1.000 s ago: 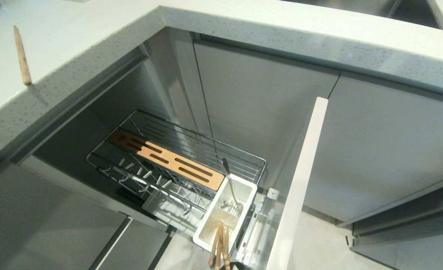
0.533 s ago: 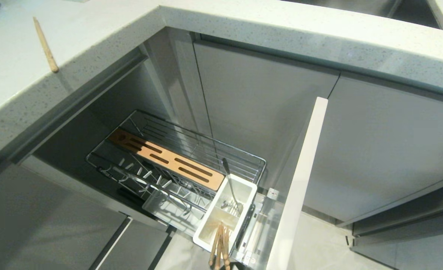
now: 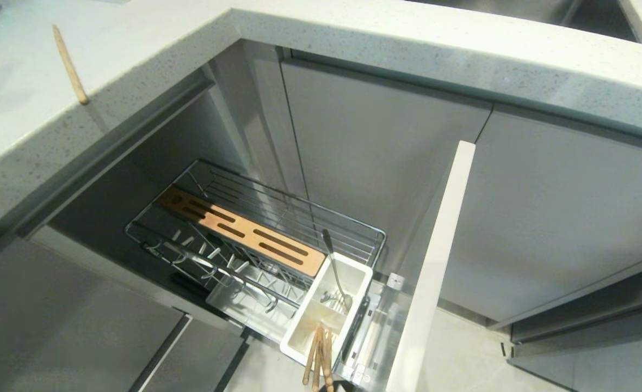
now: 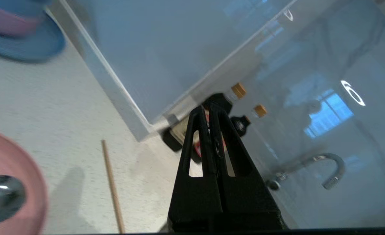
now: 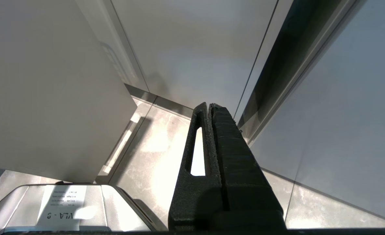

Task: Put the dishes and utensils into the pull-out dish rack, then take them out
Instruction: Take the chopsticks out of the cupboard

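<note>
Your left gripper (image 4: 208, 112) hovers fingers pressed together, empty, above the countertop (image 4: 49, 117), beside one chopstick (image 4: 112, 187). Your right gripper (image 5: 210, 109), likewise closed, hangs low toward the floor (image 5: 153, 147).

Blue plate (image 4: 23, 40) sits on the speckled countertop (image 3: 353, 38) with a pink bowl (image 4: 8, 21) stacked on it. Curved faucet (image 4: 329, 169) and some brown-capped bottles (image 4: 238, 89) hang out by the wall.

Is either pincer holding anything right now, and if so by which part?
Nothing is held. The left pincer is shut and empty above the counter, where one chopstick lies loose. The right pincer is shut and empty too.
</note>
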Robot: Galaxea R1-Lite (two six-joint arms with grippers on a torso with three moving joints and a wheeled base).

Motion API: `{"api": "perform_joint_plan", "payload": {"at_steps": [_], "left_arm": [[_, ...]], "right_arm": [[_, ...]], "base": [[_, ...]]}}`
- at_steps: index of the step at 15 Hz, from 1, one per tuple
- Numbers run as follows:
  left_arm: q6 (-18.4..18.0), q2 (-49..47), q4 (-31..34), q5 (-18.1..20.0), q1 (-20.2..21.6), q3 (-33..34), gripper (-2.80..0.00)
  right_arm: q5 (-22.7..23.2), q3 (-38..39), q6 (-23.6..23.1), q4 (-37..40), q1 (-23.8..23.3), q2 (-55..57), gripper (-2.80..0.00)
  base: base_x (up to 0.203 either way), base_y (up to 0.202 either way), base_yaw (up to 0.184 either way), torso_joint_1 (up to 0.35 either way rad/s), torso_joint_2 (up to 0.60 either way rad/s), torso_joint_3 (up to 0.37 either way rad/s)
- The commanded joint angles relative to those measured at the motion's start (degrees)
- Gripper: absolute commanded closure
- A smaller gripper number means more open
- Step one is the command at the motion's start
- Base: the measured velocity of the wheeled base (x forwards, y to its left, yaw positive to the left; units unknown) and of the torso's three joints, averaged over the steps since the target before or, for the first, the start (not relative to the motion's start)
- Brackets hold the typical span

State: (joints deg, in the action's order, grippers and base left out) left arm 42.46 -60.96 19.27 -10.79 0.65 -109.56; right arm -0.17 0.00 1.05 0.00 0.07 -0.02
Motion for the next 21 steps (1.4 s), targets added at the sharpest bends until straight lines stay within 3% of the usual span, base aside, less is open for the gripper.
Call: {"api": "perform_joint_plan", "payload": {"at_steps": [1, 3, 9, 14, 17, 21], "left_arm": [[-0.8, -3.4, -0.3, -3.5, -9.9, -0.1, 0.00], [-1.6, -5.9, -0.8, -5.4, -17.9, 2.9, 0.00], [-4.4, -8.9, -2.6, -6.4, -39.3, 14.2, 0.00], [-5.9, -14.0, -2.2, -12.4, -54.9, 18.7, 0.00], [-6.5, -19.7, -0.2, -17.1, -59.0, 20.1, 0.00], [-6.5, -26.2, 12.9, -22.2, -62.1, 19.0, 0.00]], "right_arm": [[0.0, 0.1, 0.0, 0.0, 0.0, 0.0, 0.00], [0.0, 0.1, 0.0, 0.0, 0.0, 0.0, 0.00], [0.0, 0.1, 0.0, 0.0, 0.0, 0.0, 0.00], [0.0, 0.1, 0.0, 0.0, 0.0, 0.0, 0.00], [0.0, 0.1, 0.0, 0.0, 0.0, 0.0, 0.00], [0.0, 0.1, 0.0, 0.0, 0.0, 0.0, 0.00]], "base": [[0.000, 0.000, 0.000, 0.000, 0.00, 0.000], [0.000, 0.000, 0.000, 0.000, 0.00, 0.000], [0.000, 0.000, 0.000, 0.000, 0.00, 0.000], [0.000, 0.000, 0.000, 0.000, 0.00, 0.000], [0.000, 0.000, 0.000, 0.000, 0.00, 0.000], [0.000, 0.000, 0.000, 0.000, 0.00, 0.000]]}}
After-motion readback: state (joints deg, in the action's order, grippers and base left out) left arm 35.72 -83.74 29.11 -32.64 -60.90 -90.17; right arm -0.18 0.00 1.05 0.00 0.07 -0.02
